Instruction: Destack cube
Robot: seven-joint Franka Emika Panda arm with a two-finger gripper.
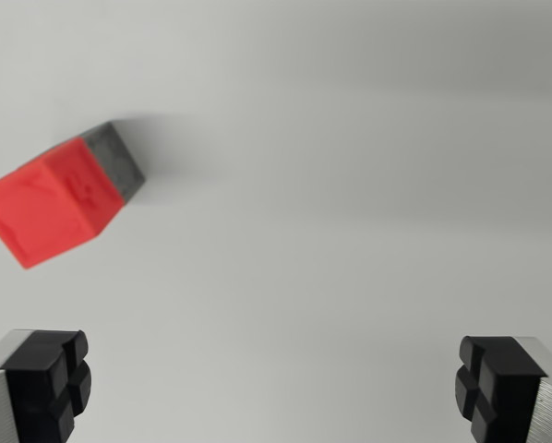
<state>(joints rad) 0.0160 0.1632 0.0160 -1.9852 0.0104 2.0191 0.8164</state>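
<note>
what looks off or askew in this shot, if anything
Nothing looks damaged or spilled. The red cube sits on the grey cube, far toward the wrist view's left, well outside the open gripper, so the stack isn't lined up between the fingers.

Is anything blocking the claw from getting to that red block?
Nothing visible. The open gripper has only bare white surface between it and the red cube, stacked on a grey cube at the wrist view's left.

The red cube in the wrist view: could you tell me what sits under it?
A grey cube lies under the red cube; only one side shows, the rest is covered.
</note>
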